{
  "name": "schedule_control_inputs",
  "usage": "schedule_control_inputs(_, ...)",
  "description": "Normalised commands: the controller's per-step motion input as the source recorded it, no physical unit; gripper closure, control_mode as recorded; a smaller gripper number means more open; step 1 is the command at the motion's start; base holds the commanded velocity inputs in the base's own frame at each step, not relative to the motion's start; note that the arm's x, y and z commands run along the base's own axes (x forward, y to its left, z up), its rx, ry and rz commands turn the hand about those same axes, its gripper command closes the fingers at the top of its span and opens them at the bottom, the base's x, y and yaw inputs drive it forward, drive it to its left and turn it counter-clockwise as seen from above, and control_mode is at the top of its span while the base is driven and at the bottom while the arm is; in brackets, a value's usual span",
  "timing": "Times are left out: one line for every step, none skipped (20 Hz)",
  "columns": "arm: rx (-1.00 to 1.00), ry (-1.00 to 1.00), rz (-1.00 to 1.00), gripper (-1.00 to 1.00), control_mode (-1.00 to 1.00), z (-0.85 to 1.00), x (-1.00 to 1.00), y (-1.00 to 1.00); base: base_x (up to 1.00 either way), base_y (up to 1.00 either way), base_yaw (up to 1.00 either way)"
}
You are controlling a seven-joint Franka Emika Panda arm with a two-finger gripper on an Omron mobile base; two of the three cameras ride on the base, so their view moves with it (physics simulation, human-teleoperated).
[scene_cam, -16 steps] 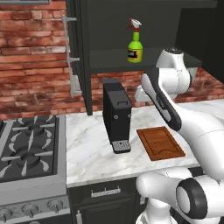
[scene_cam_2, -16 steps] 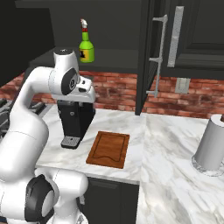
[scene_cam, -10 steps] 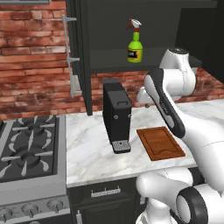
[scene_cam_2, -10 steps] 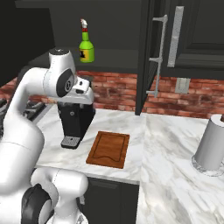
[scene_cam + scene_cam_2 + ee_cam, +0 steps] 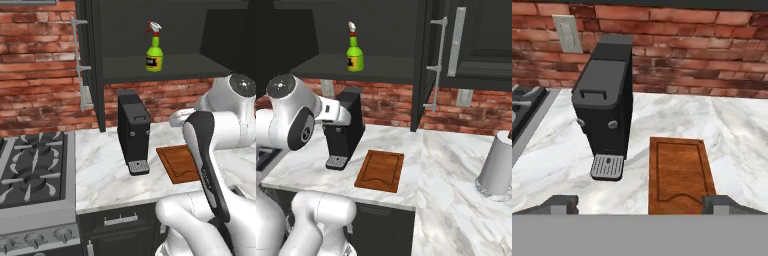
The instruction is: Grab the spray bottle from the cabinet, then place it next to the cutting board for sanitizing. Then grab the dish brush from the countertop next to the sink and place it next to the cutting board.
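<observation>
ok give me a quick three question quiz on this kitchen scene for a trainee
1. True or false: the spray bottle stands upright on the shelf of the open cabinet.
2. What stands on the countertop right beside the cutting board? A) a toaster B) the black coffee machine C) a kettle
3. Fill in: the claw is ____, with nothing between its fingertips.

Key: 1 true. 2 B. 3 open.
</observation>
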Motion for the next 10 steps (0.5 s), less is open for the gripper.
schedule_control_inputs(0.0,-0.47,0.0,-1.0,-1.0,0.79,-0.65,0.0,0.0,0.0,0.0)
schedule_control_inputs(0.0,-0.47,0.0,-1.0,-1.0,0.81,-0.62,0.0,0.0,0.0,0.0)
schedule_control_inputs(0.0,-0.47,0.0,-1.0,-1.0,0.83,-0.61,0.0,0.0,0.0,0.0)
schedule_control_inputs(0.0,-0.43,0.0,-1.0,-1.0,0.84,-0.65,0.0,0.0,0.0,0.0)
schedule_control_inputs(0.0,-0.45,0.0,-1.0,-1.0,0.81,-0.76,0.0,0.0,0.0,0.0)
schedule_control_inputs(0.0,-0.41,0.0,-1.0,-1.0,0.82,-0.55,0.0,0.0,0.0,0.0)
schedule_control_inputs(0.0,-0.43,0.0,-1.0,-1.0,0.83,-0.6,0.0,0.0,0.0,0.0)
schedule_control_inputs(0.0,-0.4,0.0,-1.0,-1.0,0.85,-0.59,0.0,0.0,0.0,0.0)
schedule_control_inputs(0.0,-0.38,0.0,-1.0,-1.0,0.87,-0.46,0.0,0.0,0.0,0.0)
schedule_control_inputs(0.0,-0.34,0.0,-1.0,-1.0,0.87,-0.5,0.0,0.0,0.0,0.0)
